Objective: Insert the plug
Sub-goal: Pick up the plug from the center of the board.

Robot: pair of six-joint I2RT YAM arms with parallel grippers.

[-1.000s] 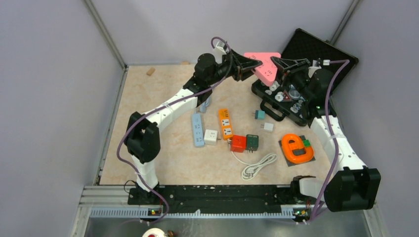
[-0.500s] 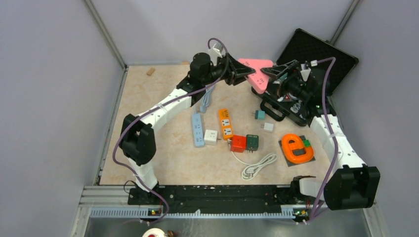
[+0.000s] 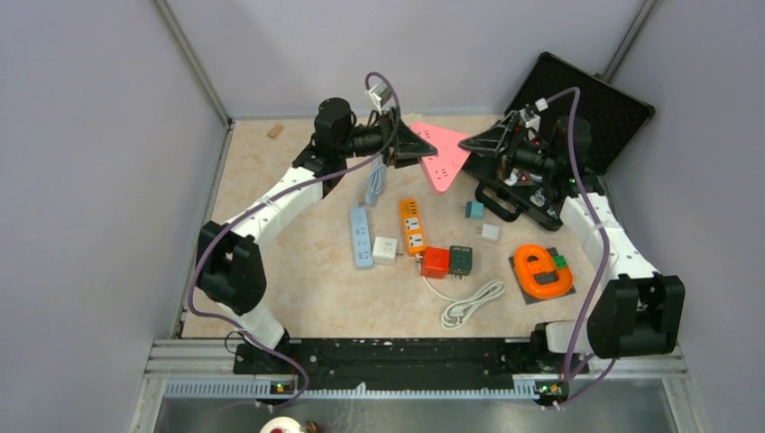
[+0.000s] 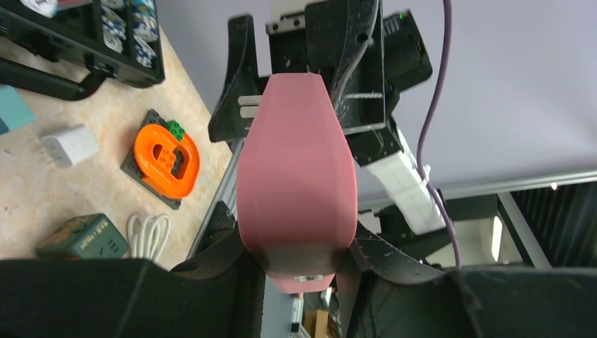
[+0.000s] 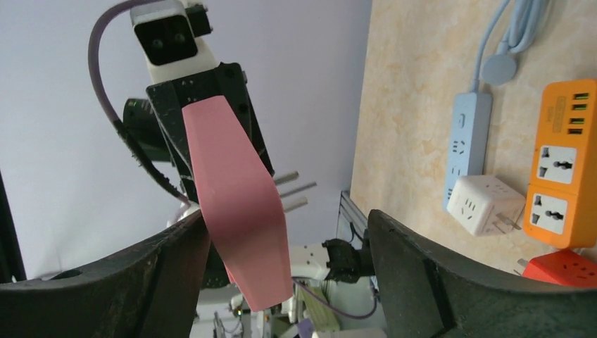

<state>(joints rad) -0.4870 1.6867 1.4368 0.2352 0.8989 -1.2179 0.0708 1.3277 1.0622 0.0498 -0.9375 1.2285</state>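
The pink triangular plastic socket adapter [image 3: 439,155] hung in the air above the far part of the tabletop [image 3: 298,280], well clear of everything on it, its face with socket holes turned up toward the top camera. Three bare metal prongs [image 5: 296,190] stuck out from one of its flat sides. The left pincer [image 3: 403,144] was clenched on the adapter's left edge, with the pink body wedged between its dark fingers in the left wrist view. The right pincer [image 3: 475,142] met the opposite corner from the other side. Its fingers were spread wide around the pink tip, one finger [image 5: 162,274] close against the body and the other well apart from it, so it was released rather than gripping. Below and in front lay an orange rectangular power strip [image 3: 412,225], with a pale blue power strip [image 3: 361,236] to its left and a white cube adapter [image 3: 385,249] between their near ends. A red cube adapter [image 3: 435,262] and a dark green cube adapter [image 3: 461,259] sat side by side just right of the orange strip's near end. A coiled white cable [image 3: 471,302] lay nearer the arm bases. An open black plastic case [image 3: 577,99] stood at the far right corner, under the right arm.
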